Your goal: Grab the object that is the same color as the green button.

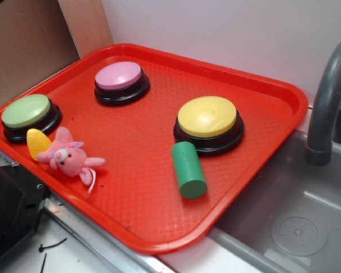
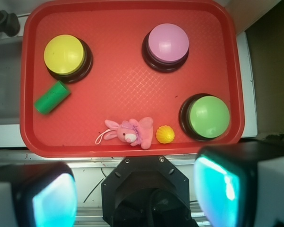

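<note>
While jaws spread, gripper (image 2: 135,196) holds nothing.

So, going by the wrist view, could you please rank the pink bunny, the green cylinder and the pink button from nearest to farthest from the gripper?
1. Pink bunny, at the tray's near edge, just ahead of the gripper.
2. Green cylinder, off to the picture's left.
3. Pink button, at the far side.

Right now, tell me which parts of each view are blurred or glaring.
Wrist view: the end effector fingers are out of focus, glowing cyan; the tray is sharp. Exterior view: slightly soft overall, mild sheen on the yellow button.
</note>
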Controlling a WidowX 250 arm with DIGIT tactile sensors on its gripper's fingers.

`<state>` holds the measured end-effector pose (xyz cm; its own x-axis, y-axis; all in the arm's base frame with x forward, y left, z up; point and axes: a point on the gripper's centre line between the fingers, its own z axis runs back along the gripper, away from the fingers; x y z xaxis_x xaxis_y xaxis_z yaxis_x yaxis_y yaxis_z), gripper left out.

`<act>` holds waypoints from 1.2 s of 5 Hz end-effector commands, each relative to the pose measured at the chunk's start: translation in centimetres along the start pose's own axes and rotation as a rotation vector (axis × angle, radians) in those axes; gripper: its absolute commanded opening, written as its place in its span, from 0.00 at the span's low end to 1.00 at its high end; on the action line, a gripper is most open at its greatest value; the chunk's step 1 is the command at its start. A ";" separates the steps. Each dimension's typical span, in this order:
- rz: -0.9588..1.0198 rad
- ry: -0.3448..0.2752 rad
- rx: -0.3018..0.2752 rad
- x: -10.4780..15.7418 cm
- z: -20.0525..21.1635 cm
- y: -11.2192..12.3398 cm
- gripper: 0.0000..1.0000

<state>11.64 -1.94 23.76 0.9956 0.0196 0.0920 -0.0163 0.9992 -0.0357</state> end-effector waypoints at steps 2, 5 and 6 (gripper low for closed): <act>0.169 0.003 -0.029 0.1 -0.3 0.5 1.00; 0.593 -0.025 -0.159 2.5 -4.5 -3.8 1.00; 0.660 0.010 -0.227 4.4 -6.8 -6.4 1.00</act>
<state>16.54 -8.37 16.82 0.7852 0.6174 -0.0472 -0.6058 0.7502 -0.2650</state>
